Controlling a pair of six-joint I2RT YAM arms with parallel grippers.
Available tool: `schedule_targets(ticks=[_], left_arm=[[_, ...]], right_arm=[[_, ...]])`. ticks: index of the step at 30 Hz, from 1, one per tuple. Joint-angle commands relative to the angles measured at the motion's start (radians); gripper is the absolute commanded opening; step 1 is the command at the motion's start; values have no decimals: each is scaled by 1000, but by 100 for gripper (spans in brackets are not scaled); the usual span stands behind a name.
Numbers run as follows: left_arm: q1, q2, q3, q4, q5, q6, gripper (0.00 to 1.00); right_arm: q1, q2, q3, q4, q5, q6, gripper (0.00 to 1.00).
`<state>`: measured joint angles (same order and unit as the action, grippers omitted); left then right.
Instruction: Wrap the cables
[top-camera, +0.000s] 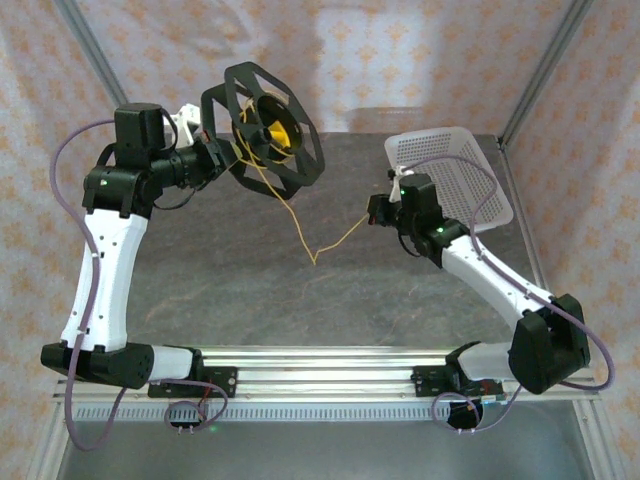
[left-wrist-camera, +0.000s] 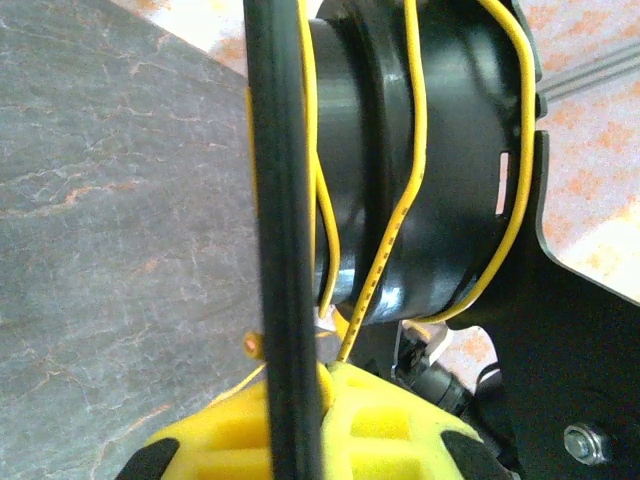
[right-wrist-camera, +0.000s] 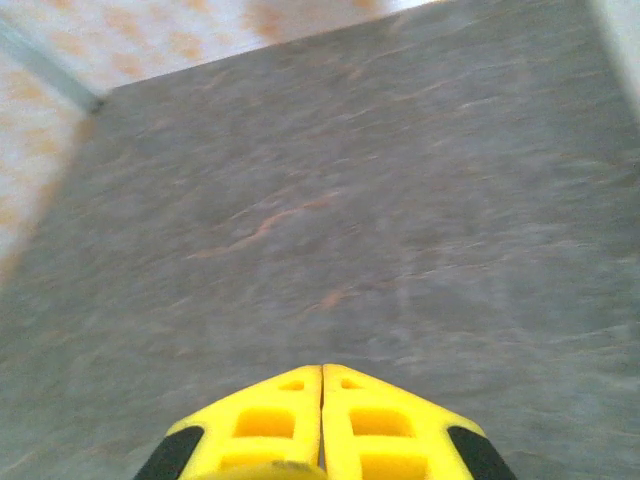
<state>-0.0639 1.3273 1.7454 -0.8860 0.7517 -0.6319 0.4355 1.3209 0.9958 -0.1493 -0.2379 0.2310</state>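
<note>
The left gripper (left-wrist-camera: 300, 430) is clamped on a black bar of the spool (top-camera: 262, 128), raised at far left. A few slack turns of cable (left-wrist-camera: 400, 210) sit on its drum, and the rest droops to the table (top-camera: 200, 290) and rises right to the right gripper (top-camera: 374, 213). That gripper is fully closed, apparently on the cable's end, though its wrist view shows only a bit of it. To wrap well, I judge the right arm should first take up slack, then circle the drum under light tension, laying turns between the flanges.
</note>
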Motion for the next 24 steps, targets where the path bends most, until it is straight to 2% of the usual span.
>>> schedule_targets(ticks=[1, 3, 8, 13, 16, 19, 24], left_arm=[[-33, -77, 17, -4, 37, 114, 0], [-45, -102, 10, -36, 25, 151, 0], [-88, -146, -10, -91, 25, 225, 0], [-144, -169, -45, -138, 32, 304, 0], [-183, -171, -51, -173, 27, 359, 0], [-233, -169, -52, -207, 15, 408, 0], [-336, -173, -86, -244, -66, 490, 0]], right_arm=[[-52, 67, 166, -240, 307, -64, 0], [-98, 152, 273, -369, 409, -53, 0], [-209, 262, 439, -522, 469, 62, 0], [-249, 331, 575, -574, 571, 147, 0], [-253, 413, 705, -666, 690, 228, 0], [-256, 481, 807, -714, 704, 241, 0], [-264, 493, 851, -675, 689, 243, 0]])
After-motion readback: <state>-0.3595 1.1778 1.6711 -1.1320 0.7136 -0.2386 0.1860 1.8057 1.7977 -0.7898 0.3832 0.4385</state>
